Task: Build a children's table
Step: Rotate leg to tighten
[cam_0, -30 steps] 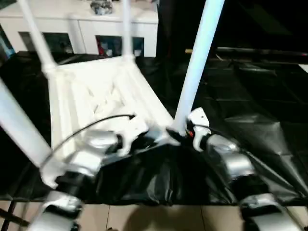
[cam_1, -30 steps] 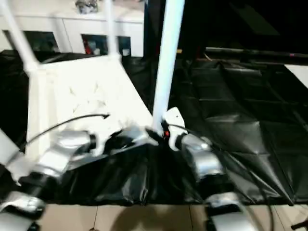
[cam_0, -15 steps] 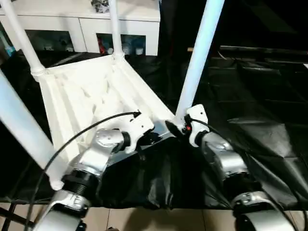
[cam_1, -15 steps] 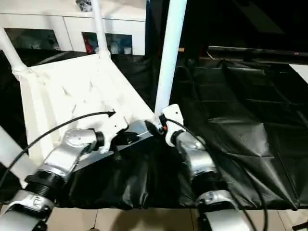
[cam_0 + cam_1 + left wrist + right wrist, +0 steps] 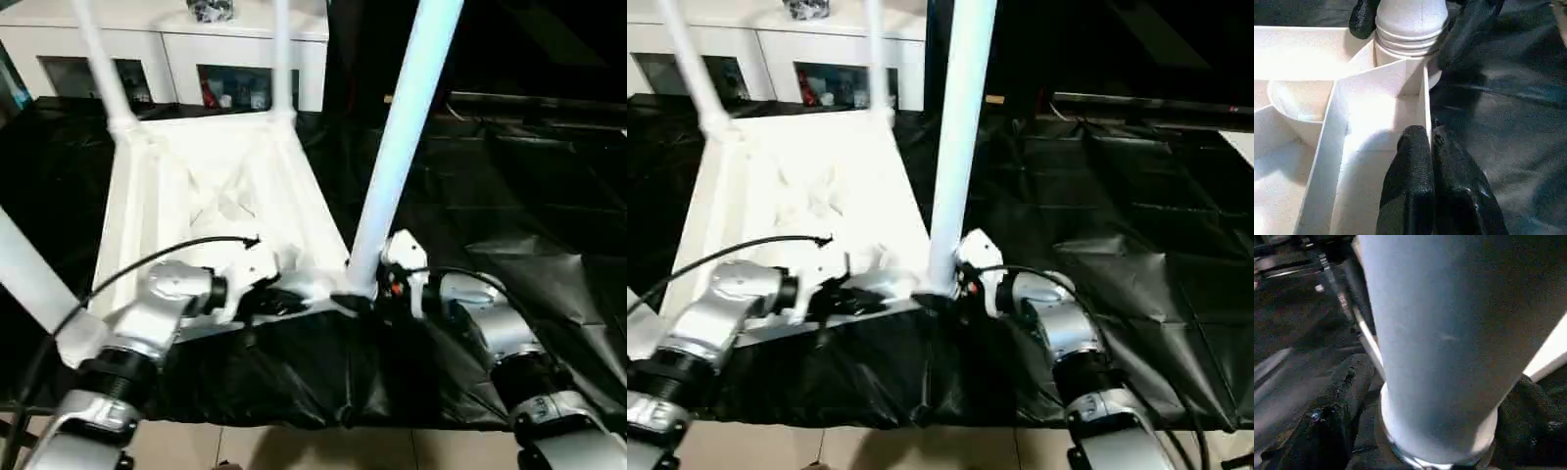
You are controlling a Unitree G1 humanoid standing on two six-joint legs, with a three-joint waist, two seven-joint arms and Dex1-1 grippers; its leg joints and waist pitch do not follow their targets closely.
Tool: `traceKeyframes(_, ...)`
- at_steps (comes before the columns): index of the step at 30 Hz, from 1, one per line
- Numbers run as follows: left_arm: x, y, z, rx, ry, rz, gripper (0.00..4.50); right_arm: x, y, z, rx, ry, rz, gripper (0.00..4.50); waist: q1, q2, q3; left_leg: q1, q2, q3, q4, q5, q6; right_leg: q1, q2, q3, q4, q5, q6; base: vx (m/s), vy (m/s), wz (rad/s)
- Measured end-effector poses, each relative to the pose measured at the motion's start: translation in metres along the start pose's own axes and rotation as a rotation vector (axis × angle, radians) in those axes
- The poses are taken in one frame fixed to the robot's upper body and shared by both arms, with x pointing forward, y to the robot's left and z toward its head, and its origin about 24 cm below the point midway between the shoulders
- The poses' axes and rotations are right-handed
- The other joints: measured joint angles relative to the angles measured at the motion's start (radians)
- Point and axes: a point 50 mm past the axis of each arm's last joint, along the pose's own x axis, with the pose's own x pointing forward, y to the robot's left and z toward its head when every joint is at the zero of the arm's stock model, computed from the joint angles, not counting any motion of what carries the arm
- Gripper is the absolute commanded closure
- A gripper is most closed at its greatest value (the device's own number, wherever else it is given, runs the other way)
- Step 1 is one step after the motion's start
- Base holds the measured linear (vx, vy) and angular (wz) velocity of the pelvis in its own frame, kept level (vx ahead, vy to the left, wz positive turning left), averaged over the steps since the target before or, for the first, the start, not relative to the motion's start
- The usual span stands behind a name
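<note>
The children's table (image 5: 206,196) lies upside down on a black sheet, ribbed underside up. Its white legs stand upright at the corners. The near right leg (image 5: 402,147) rises just ahead of my right arm. My right gripper (image 5: 364,297) is open around this leg's base, with a black finger (image 5: 1347,396) on each side of the ringed collar (image 5: 1410,29). My left gripper (image 5: 1430,142) is shut on the thin rim wall (image 5: 1425,98) of the top, just beside that corner. The near left leg (image 5: 29,274) crosses the picture's left edge.
A white cabinet (image 5: 176,49) with glass doors stands behind the table. The crumpled black sheet (image 5: 529,196) spreads to the right and hangs over the front edge above a tan floor (image 5: 294,450). A black cable (image 5: 147,264) arcs over my left forearm.
The table has shifted and turned. My right gripper has opened wider around the near right leg's base and its wrist has turned. My left gripper keeps its pinch on the rim.
</note>
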Motion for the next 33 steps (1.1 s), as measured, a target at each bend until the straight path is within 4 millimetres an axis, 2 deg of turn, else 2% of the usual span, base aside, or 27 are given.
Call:
traceKeyframes(3,-0.003,-0.001,-0.002,0.001,0.003,-0.023,4.5,-0.001,0.001,0.001,-0.014,0.017,0.045,0.94,0.001,-0.001,0.0,0.0,0.0,0.0,0.0,0.0,0.0,0.0,0.0,0.0,0.0,0.0,0.0,0.0,0.0,0.0)
traceKeyframes(11,-0.005,-0.001,-0.002,0.001,0.009,-0.047,4.5,-0.001,0.002,0.0,-0.011,0.02,0.063,1.65,0.004,-0.004,-0.001,0.001,0.0,0.0,0.0,0.0,0.0,0.001,0.0,0.0,0.0,0.0,0.0,0.0,0.0,0.0)
traceKeyframes(17,-0.004,-0.001,-0.002,0.006,0.007,-0.037,4.5,-0.001,0.004,-0.002,0.01,-0.005,0.034,1.78,0.009,-0.004,-0.001,0.002,0.0,0.0,0.0,0.0,0.0,0.001,0.0,0.0,0.0,0.0,0.0,0.0,0.0,0.0)
traceKeyframes(20,0.002,0.002,-0.002,0.019,0.009,0.034,4.5,0.003,0.0,-0.003,0.033,-0.021,-0.082,1.8,0.003,-0.004,-0.001,0.005,0.0,0.0,0.0,0.0,0.0,0.003,0.0,0.001,0.001,0.001,-0.002,0.0,0.0,0.0)
traceKeyframes(23,0.017,0.009,0.005,0.02,0.008,0.155,4.5,0.011,-0.009,-0.005,0.1,-0.066,-0.324,1.81,-0.007,-0.003,-0.001,0.005,-0.001,0.0,0.0,0.0,0.0,0.003,0.0,0.002,0.001,-0.001,0.002,-0.033,-0.001,0.0)
traceKeyframes(26,0.04,0.013,0.015,-0.01,0.002,0.269,4.5,0.019,-0.018,-0.006,0.192,-0.104,-0.586,1.81,-0.014,0.002,0.001,0.005,-0.002,0.0,0.0,0.0,0.0,0.002,-0.001,0.003,-0.001,-0.001,0.002,0.0,0.0,0.0)
traceKeyframes(31,0.056,0.014,0.022,-0.045,-0.017,0.329,4.5,0.025,-0.022,-0.003,0.247,-0.117,-0.756,1.81,-0.01,0.011,0.0,0.003,-0.003,0.0,-0.001,0.0,0.0,0.002,-0.001,0.003,-0.002,-0.001,0.002,0.0,0.0,0.0)
traceKeyframes(33,0.058,0.014,0.024,-0.041,-0.018,0.33,4.5,0.025,-0.023,-0.003,0.241,-0.117,-0.766,1.25,-0.008,0.013,-0.001,0.003,-0.003,0.0,-0.001,0.0,0.0,0.003,-0.001,0.003,-0.002,0.0,0.003,0.0,0.0,0.0)
